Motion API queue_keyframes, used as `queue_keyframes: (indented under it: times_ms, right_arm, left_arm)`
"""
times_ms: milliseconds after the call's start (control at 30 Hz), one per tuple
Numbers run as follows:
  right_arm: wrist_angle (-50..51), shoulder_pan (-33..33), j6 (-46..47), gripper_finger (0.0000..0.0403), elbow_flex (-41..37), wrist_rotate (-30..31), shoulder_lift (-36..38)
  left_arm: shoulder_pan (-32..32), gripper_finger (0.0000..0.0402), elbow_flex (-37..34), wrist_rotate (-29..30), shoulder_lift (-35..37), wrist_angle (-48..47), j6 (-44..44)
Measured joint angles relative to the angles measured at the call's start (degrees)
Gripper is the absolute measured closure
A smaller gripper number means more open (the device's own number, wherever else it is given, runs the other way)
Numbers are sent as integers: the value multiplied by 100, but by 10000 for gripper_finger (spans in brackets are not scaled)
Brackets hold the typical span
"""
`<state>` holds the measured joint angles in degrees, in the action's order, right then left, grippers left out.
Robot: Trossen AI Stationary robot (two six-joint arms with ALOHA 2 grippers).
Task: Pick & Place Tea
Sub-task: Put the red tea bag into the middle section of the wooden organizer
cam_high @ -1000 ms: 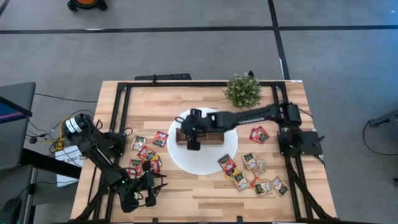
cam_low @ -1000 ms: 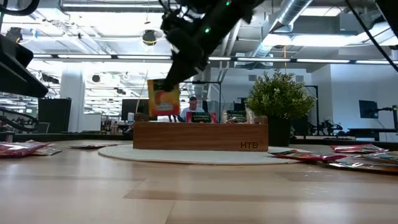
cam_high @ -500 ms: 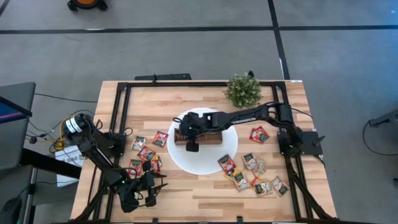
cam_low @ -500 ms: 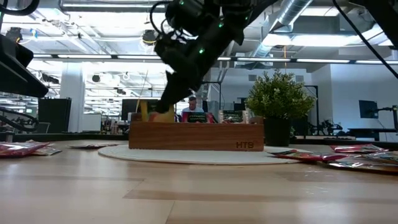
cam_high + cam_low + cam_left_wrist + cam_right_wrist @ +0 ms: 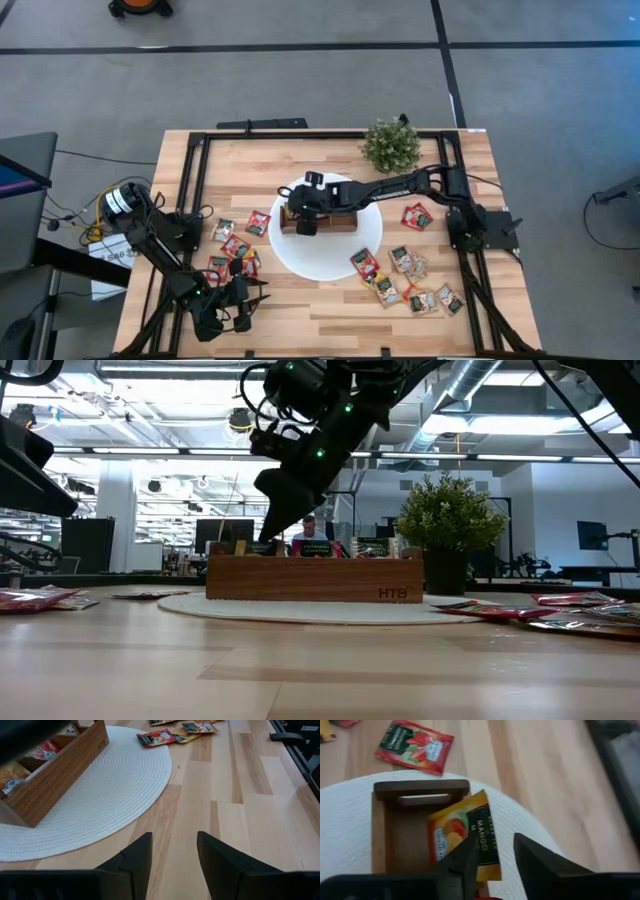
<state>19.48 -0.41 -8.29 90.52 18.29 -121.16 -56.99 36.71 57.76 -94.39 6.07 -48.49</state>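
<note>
Grey floor surrounds a wooden table (image 5: 330,300) in the high view, where a white round mat (image 5: 330,255) lies at the middle with a brown wooden box (image 5: 335,222) on it. The right gripper (image 5: 304,222) is held over the box's left end, while the left gripper (image 5: 240,305) is parked near the table's front left corner. Loose tea sachets (image 5: 236,246) are scattered left of the mat and more are spread at the right front; a small green plant (image 5: 391,145) stands at the back. In the low view, an office hall is seen behind the box (image 5: 315,578), and the right gripper (image 5: 275,500) is hung just above the box's left end, with the plant (image 5: 450,520) behind the right end. In the left wrist view, the left gripper's fingers (image 5: 137,857) are spread apart over bare wood with nothing between them, beside the mat (image 5: 110,785) and the box (image 5: 55,770). In the right wrist view, the right gripper's fingers (image 5: 467,855) are parted, and a yellow-orange mango sachet (image 5: 465,837) is seen leaning in the end compartment of the box (image 5: 382,835), slightly over its rim; whether it is touched cannot be told. A red sachet (image 5: 415,747) lies on the table beyond.
</note>
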Motion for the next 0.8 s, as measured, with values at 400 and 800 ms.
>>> queue_keyframes:
  times_ms: [400, 800]
  right_arm:
    - [126, 890, -201, 250, 101, 1252, 424]
    - [207, 2603, -516, 290, -854, -199, 475]
  left_arm:
    - [0, 253, 0, 0, 0, 12, 0]
    - [426, 253, 1514, 17, 28, -1693, -170]
